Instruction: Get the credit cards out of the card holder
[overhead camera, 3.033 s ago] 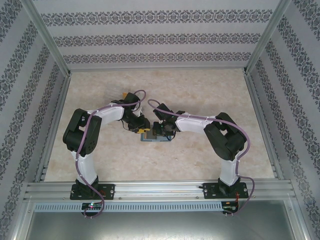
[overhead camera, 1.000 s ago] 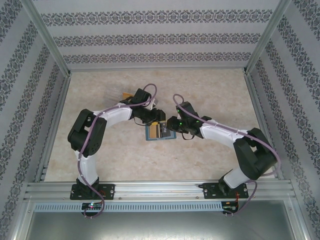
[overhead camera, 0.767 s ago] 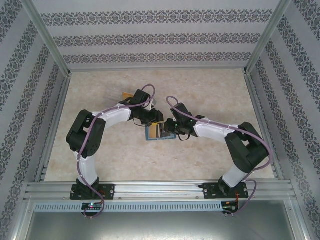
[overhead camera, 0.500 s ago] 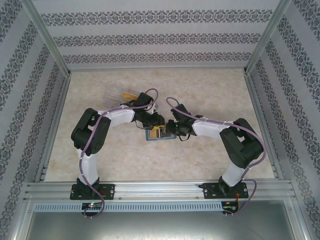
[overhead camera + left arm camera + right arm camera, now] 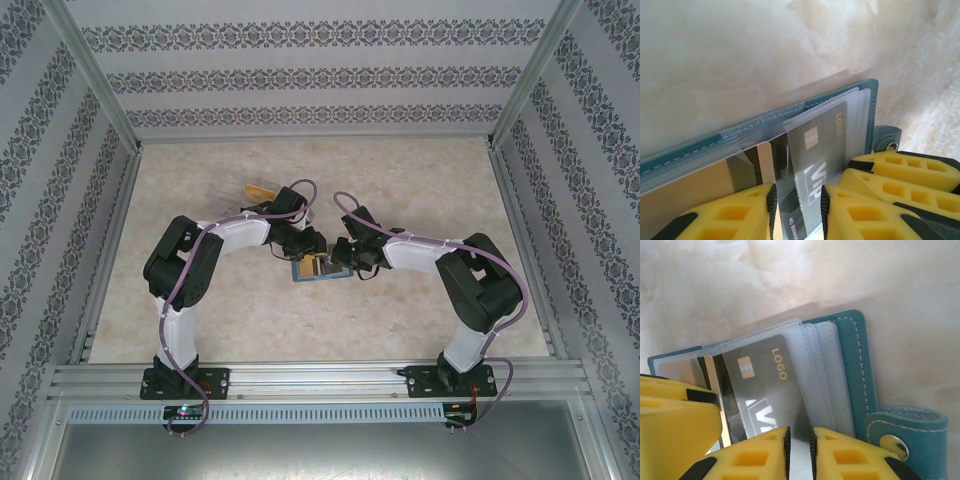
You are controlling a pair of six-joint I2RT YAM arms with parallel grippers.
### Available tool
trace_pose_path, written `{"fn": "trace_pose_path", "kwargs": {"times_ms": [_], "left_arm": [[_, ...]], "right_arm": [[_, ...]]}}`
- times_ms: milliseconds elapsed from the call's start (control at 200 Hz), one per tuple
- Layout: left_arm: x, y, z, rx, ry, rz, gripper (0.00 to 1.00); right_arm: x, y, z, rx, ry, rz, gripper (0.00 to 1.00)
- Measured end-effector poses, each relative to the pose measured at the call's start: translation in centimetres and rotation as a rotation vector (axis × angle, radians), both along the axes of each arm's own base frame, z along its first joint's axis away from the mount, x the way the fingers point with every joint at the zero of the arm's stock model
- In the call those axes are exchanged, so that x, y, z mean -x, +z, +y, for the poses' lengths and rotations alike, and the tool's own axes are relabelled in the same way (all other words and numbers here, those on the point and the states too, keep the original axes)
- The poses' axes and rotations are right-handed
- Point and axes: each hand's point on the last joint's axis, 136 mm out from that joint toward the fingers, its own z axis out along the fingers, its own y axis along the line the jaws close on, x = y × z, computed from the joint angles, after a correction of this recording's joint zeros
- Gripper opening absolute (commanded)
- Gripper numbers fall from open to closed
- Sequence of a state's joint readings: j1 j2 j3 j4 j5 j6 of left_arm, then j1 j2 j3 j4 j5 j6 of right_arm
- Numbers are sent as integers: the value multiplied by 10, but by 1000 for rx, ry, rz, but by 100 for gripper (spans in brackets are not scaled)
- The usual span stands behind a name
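Across mid-counter [image 5: 400,180], overhead shows you the card holder [image 5: 305,273] open flat, long axis left-right, with an orange card [image 5: 258,190] loose behind. Wrist views add its clasp tab [image 5: 905,432] and a sleeved dark card [image 5: 765,385]. Your left jaws stand part open over that card. Your right jaws are nearly closed at a clear sleeve [image 5: 820,365], and you cannot tell whether they grip it.
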State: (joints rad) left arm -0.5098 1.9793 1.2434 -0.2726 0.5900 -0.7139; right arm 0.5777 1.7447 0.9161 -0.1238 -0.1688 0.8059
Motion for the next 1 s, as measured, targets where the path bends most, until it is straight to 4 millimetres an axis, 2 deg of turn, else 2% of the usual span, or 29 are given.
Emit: {"fn": "trace_pose_path", "kwargs": {"times_ms": [440,999], "left_arm": [[-1,-4,4,-30,2,-12,33],[0,-2,-1,-9,-25,-4,35]], "right_arm": [[2,-1,-4,-33,-41,-3,22],[2,-1,-4,-41,-55,0,21]]}}
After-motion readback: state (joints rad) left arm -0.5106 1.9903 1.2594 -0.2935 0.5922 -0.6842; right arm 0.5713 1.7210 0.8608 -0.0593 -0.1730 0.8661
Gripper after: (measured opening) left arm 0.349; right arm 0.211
